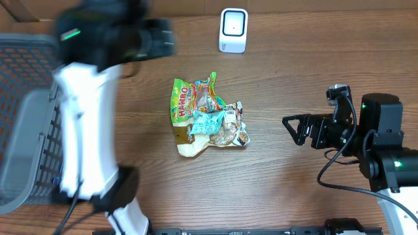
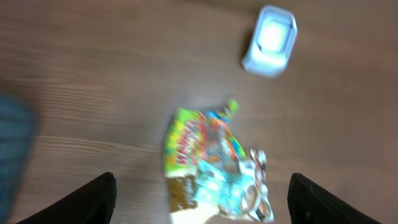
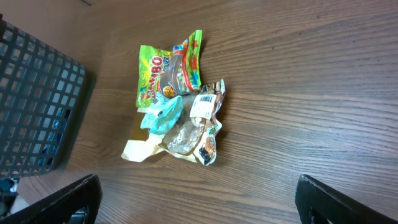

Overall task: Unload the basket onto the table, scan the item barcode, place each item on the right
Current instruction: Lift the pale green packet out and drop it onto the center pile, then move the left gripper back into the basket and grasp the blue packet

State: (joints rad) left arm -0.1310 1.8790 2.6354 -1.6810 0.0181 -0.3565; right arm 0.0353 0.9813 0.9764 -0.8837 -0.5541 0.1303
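Note:
A pile of snack packets lies mid-table: a green Haribo bag point(image 1: 182, 102) point(image 3: 157, 71) point(image 2: 185, 144), a teal packet point(image 1: 209, 121) point(image 3: 163, 113) and a crinkled packet with a white barcode label point(image 3: 203, 106). The white scanner point(image 1: 233, 30) point(image 2: 270, 41) stands at the far edge. My left gripper point(image 1: 159, 39) point(image 2: 200, 182) is blurred, high above the table's far left, open and empty, with the pile off to its right. To the right of the pile, my right gripper point(image 1: 291, 128) point(image 3: 198, 182) is open, pointing at it, with nothing between its fingers.
A grey mesh basket point(image 1: 26, 104) point(image 3: 37, 93) stands at the left edge of the table, beside the left arm's white base point(image 1: 85, 137). Bare wooden tabletop surrounds the pile.

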